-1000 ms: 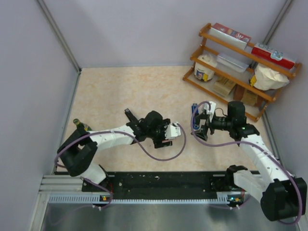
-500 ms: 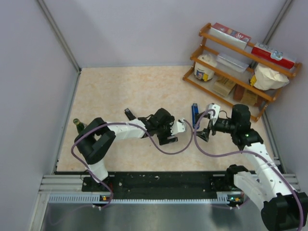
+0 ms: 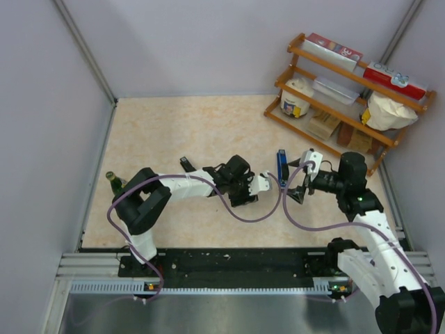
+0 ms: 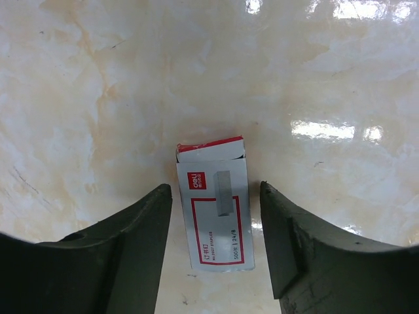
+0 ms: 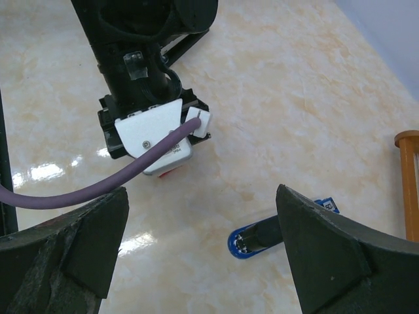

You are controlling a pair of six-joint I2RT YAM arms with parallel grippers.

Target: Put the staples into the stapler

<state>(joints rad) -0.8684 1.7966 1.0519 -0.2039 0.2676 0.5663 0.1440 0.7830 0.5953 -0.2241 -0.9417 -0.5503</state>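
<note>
1. Down on the beige marbled tabletop [image 4: 327,78], a small flat white red-printed staple box [image 4: 215,219] lies between the left gripper [image 4: 215,190]'s spread jaws, ungripped.
2. It looks like the box-grasping step; next those jaws must close on its long sides.
3. Near the slim blue stapler [image 5: 258,241], the right gripper [image 5: 196,216] hangs wide open.

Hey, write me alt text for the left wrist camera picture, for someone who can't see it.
A small white staple box with red print lies flat on the glossy beige marbled table. It sits framed between the two dark fingers of the open left gripper, which do not appear to touch it.
</note>
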